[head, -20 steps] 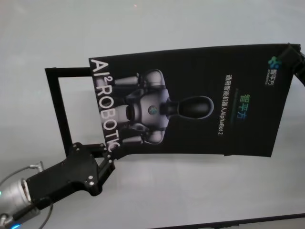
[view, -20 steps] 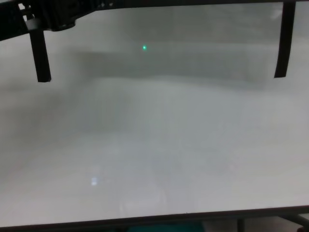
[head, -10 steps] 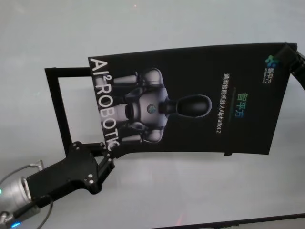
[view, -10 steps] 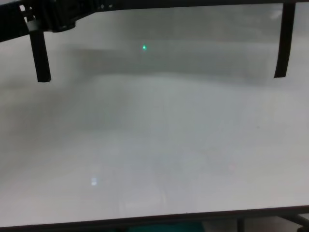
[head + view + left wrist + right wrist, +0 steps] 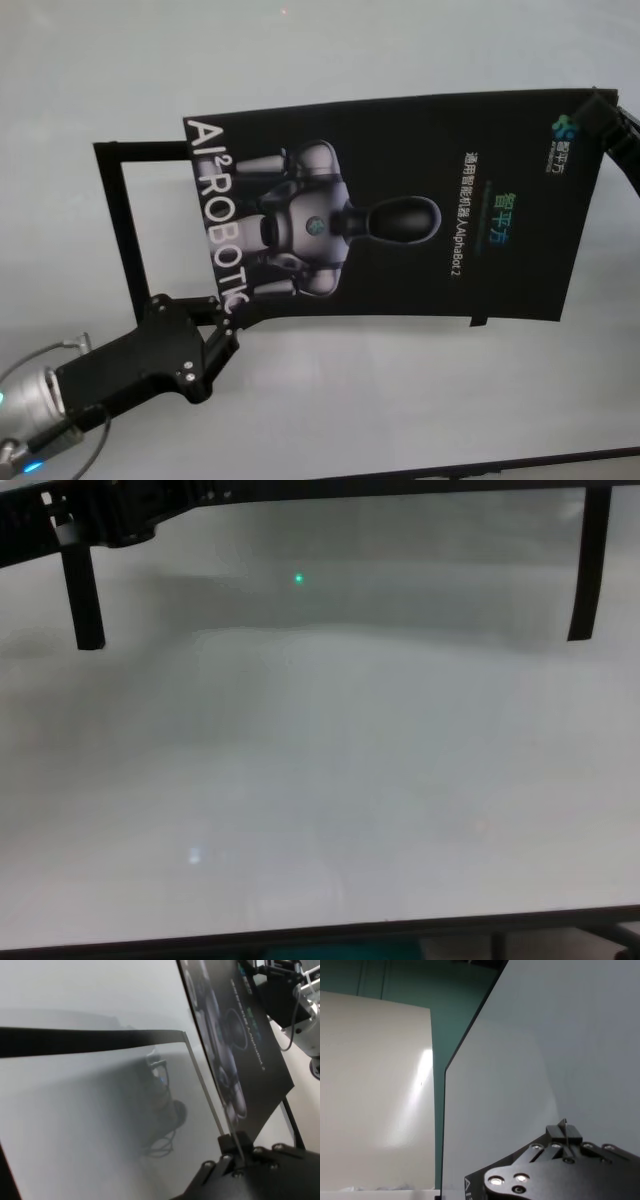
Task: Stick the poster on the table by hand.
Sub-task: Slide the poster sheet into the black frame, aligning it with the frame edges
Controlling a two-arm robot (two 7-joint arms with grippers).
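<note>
Poster [image 5: 400, 215]: large glossy black sheet across the middle of the head view, long side running left to right, tilted so its right end sits higher in the frame. Grey-white robot figure printed left of centre, white lettering down the left edge, a small logo at the upper right corner. Held up over the white surface [image 5: 320, 60], not lying flat; in the left wrist view the sheet [image 5: 235, 1035] rises edge-on away from the fingers.

Left gripper [image 5: 222, 325] at the lower left of the head view, black and blocky with small screws, fingers [image 5: 235, 1152] pinched shut on the poster's lower left corner. Right gripper [image 5: 600, 115] at the upper right edge of the head view, at the poster's upper right corner; in the right wrist view its fingers [image 5: 563, 1135] clamped on the sheet's thin edge.

Thin black frame [image 5: 115, 230] showing past the poster's left edge, with pale surface visible inside it. In the chest view, two narrow black strips [image 5: 82, 595] hanging down at the upper left and upper right.

Broad bare white surface on every side of the sheet: above, below, and to the left. Dark front edge [image 5: 320, 932] of the surface along the bottom of the chest view.
</note>
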